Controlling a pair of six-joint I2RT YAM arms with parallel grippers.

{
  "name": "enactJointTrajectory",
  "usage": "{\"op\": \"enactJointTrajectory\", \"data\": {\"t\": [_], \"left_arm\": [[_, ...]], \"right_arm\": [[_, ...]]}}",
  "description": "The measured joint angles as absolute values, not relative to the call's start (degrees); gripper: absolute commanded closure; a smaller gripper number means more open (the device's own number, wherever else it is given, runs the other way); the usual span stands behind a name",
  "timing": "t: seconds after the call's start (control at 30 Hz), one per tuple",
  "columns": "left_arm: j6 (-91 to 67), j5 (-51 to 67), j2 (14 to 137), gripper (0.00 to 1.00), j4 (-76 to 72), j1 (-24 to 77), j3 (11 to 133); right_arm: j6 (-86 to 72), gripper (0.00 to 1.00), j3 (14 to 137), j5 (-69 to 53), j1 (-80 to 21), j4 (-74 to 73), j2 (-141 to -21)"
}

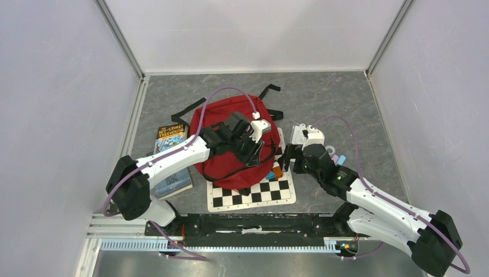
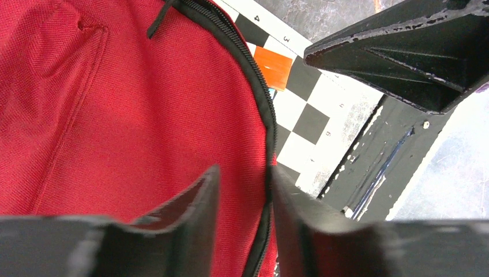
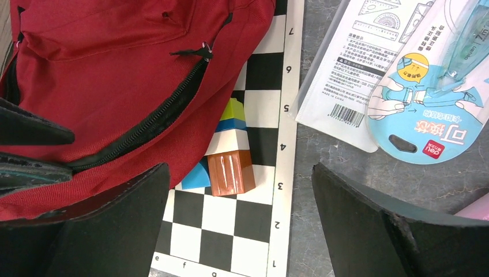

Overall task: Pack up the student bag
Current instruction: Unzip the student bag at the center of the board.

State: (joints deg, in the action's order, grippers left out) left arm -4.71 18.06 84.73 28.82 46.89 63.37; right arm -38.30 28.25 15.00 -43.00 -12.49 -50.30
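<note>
While the overhead view takes in the whole grey bench (image 1: pixel 346 109), the large soft red fabric student bag (image 1: pixel 222 164) lies slumped near the middle. Its lower part rests over a black-and-white chequered mat (image 1: pixel 254 195), and a blue-covered paperback book (image 1: pixel 171 138) sits just beside its left side. The left end effector (image 1: pixel 254 147) rests on the bag's right half. The right end effector (image 1: pixel 291 158) hangs just beside the bag's right edge.

From the left wrist, the left end effector (image 2: pixel 244 184) has its fingers standing close on either side of the black zipper (image 2: pixel 262 98) along the bag's (image 2: pixel 115 115) curved edge. They are partway drawn in, and whether they already pinch the seam I cannot tell. An orange block (image 2: pixel 274 66) lies on the mat (image 2: pixel 311 121) beyond.

From the right wrist, the right end effector (image 3: pixel 239 219) is released, its fingers spread wide with nothing between them. Below lie a brown wooden block (image 3: pixel 230 173) and smaller coloured blocks (image 3: pixel 230 118), which lie along the edge of the bag (image 3: pixel 115 69). A white plastic stationery packet (image 3: pixel 357 63) and a blue carded correction tape (image 3: pixel 432 115) lie on the bench to the right.

The bag looks light and limp — the cloth will likely fold and drag rather than lift as one piece. The corded zipper seam, or the pull tab (image 3: pixel 193 52), seems the firmest place to grip, since the plain weave may slip.
</note>
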Motion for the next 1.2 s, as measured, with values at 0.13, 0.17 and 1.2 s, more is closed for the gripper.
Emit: {"op": "enactJointTrajectory", "data": {"t": [0.13,0.17,1.2], "left_arm": [[-4.51,17.82,84.71,0.93,28.86,47.00,63.37],[-4.47,17.65,84.71,0.95,28.75,47.00,63.37],[-4.58,5.91,76.95,0.98,25.89,47.00,64.77]], "right_arm": [[-38.30,0.05,28.23,14.98,-43.00,-12.47,-50.00],[-38.35,0.05,28.23,14.96,-43.00,-12.38,-49.89],[-14.00,0.02,31.46,11.22,-51.11,10.92,-59.27]]}}
